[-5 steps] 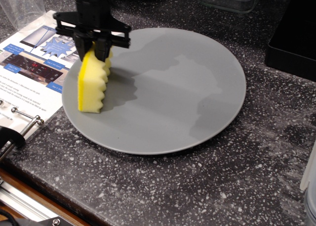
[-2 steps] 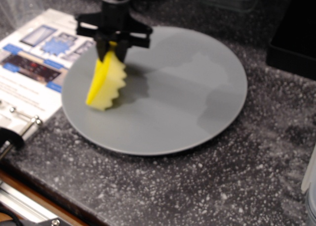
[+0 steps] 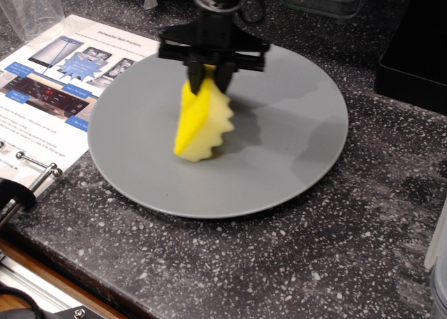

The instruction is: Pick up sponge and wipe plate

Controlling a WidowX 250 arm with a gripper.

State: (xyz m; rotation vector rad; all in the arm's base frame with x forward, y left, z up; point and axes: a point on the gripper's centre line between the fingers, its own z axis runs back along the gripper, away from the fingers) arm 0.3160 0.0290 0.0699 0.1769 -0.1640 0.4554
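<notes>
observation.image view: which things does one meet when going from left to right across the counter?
Leaflet → plate, with the sponge held over it by the gripper → black box at the right edge.

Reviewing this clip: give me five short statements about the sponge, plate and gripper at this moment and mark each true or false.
1. The gripper is shut on the sponge. True.
2. The sponge lies flat on the countertop, off the plate. False: it hangs tilted from the gripper, its lower end on the plate.
3. The plate is grey and plain. True.
4. The sponge is over the plate's right edge. False: it is near the middle, slightly left.
5. A printed sheet lies left of the plate. True.
</notes>
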